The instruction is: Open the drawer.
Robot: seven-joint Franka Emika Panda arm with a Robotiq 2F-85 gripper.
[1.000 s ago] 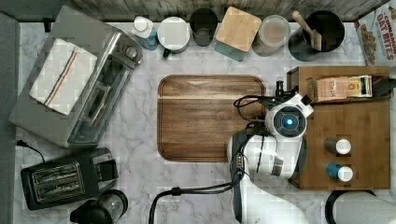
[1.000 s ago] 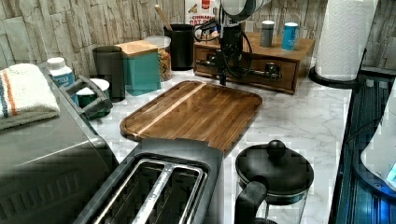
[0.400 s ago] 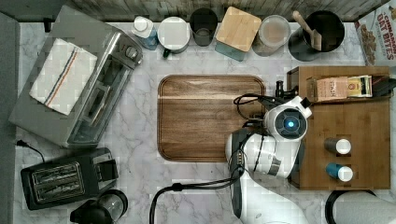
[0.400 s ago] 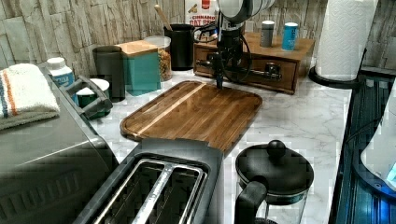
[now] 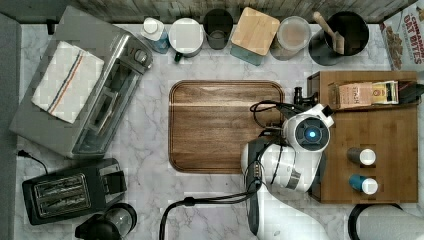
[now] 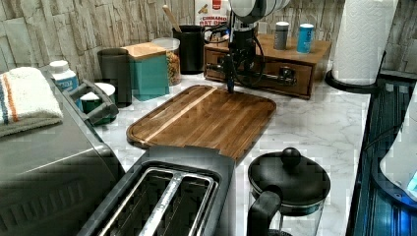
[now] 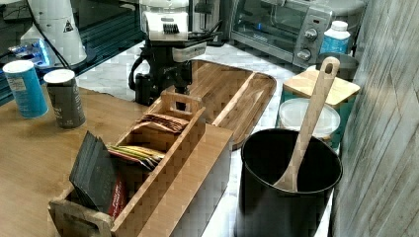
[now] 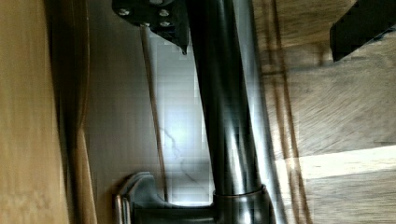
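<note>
My arm (image 5: 280, 170) rises from its white base at the bottom edge of the top view and folds over itself, the wrist with its blue light pointing straight down. In the left view the forearm hangs vertical, cables looped round it, and the gripper (image 6: 230, 81) reaches low. In the wrist view the two black fingers (image 8: 154, 16) stand apart, one on each side of a dark bar, with a gap between them and the bar. In the right view I see the gripper body square on.
</note>
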